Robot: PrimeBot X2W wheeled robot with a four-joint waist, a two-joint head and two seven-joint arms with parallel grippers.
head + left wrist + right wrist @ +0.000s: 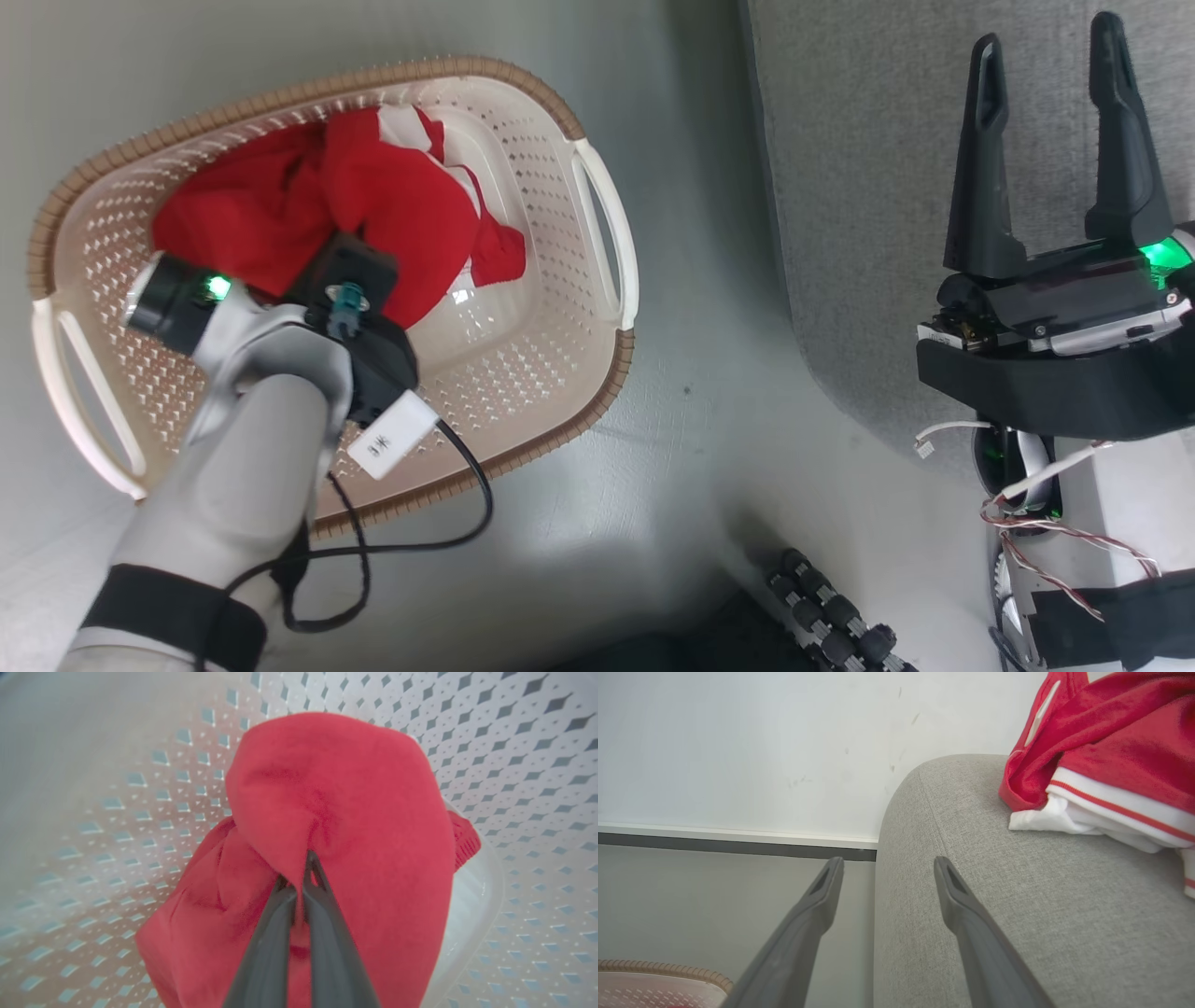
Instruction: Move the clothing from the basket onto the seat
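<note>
The left pincer [296,871] is down inside the basket [532,345] with its two dark fingers pressed together on a pinched-up fold of the red garment [345,793]. Cloth bulges over the tips and falls away on every side. The fabric looks soft, light and limp, with a slightly fuzzy knit face, so it should drape and trail when lifted and won't hold any shape. It looks neither fragile nor slippery. A fold near the middle of the heap, like this one, seems a fair place to hold. The risk I see is a loose end catching on the basket's rim or perforated wall, so a lift should go high before crossing over.

The red bundle, with a strip of white trim at its far edge, sits in the left and far part of the basket. The near and right part of the perforated bottom is bare. Whether the bundle is one piece or more I cannot tell.

The basket stands on the grey floor [653,523], left of the light grey seat [1017,896]. The right pincer [1046,33] hangs over the seat's edge, spread wide and holding nothing. A second red garment [1120,746] with white striped trim already lies on the seat.
</note>
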